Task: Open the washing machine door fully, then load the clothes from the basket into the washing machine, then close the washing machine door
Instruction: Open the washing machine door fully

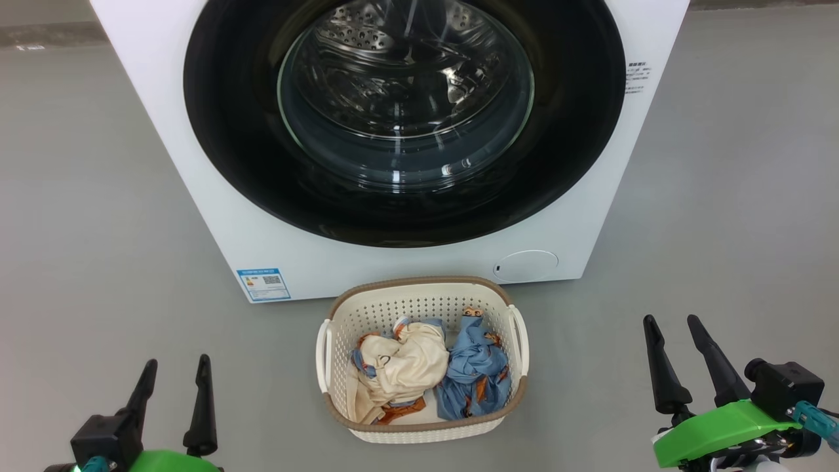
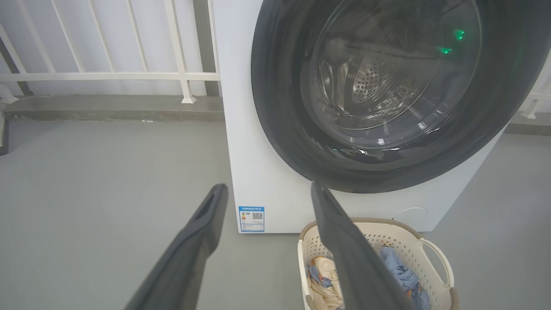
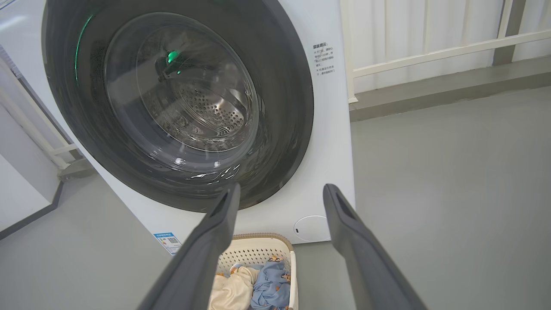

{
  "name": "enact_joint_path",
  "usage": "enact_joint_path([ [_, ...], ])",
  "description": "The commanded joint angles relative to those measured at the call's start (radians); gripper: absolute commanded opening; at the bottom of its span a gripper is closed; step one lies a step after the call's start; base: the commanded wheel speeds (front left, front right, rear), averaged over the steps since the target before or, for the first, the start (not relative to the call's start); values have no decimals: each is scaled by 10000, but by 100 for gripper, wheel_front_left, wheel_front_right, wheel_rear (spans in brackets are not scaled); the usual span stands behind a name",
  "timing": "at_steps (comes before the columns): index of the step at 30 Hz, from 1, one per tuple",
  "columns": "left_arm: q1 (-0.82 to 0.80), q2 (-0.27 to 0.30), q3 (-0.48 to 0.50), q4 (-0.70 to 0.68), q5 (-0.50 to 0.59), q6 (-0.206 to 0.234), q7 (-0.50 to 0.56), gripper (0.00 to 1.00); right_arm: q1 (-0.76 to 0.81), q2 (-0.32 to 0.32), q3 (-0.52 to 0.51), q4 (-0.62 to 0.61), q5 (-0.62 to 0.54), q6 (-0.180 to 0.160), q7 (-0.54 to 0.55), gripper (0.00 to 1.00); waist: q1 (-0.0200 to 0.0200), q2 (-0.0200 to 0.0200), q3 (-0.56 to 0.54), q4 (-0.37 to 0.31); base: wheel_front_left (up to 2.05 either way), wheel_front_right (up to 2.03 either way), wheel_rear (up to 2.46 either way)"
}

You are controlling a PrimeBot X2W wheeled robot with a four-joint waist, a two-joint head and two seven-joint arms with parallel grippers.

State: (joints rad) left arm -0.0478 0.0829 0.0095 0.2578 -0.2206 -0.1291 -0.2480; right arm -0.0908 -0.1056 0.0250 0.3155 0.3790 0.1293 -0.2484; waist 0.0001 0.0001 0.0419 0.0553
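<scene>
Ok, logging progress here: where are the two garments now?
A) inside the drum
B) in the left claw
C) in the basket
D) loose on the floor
C: the cream garment and the blue garment both lie in the basket, in front of the slightly open door.

Door (image 1: 216, 131) rim is gleaming, glossy black, with clear, smooth glass bulging at its centre. Behind it the drum (image 1: 367, 33) shines as perforated steel. Washer (image 1: 164, 98) body: smooth white, slight sheen. Basket (image 1: 419, 308) is cream plastic with holed walls and a brown woven-look rim. Clothes (image 1: 406, 367) inside are soft, crumpled cloth. Floor (image 1: 85, 262) is smooth matt grey. Fingers (image 1: 202, 406) look like dark, matt plastic.
</scene>
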Motion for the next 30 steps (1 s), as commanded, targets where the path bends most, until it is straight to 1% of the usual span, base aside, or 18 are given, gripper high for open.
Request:
enact_joint_path([
  [1, -484, 125, 357, -245, 176, -15, -137, 100, -214, -69, 175, -277, -94, 14, -134, 100, 0, -1, 36, -9, 51, 51, -103],
  [7, -547, 77, 407, -248, 342, -15, -137, 100, -261, -61, 132, -305, -116, 14, -134, 100, 0, -1, 144, -12, 79, 79, -158],
  [20, -684, 48, 412, -197, 386, -15, -138, 100, -375, -40, 123, -316, -130, 14, -134, 100, 0, -1, 286, -6, 122, 122, -245],
  [25, -690, 39, 314, -236, -88, -15, -138, 100, -395, -25, 124, -304, -144, 14, -134, 100, 0, -1, 287, -36, 121, 121, -241],
  [30, -683, 138, 248, -210, -302, -15, -138, 100, -395, -33, 123, -295, -143, 14, -134, 100, 0, -1, 287, -55, 97, 97, -194],
])
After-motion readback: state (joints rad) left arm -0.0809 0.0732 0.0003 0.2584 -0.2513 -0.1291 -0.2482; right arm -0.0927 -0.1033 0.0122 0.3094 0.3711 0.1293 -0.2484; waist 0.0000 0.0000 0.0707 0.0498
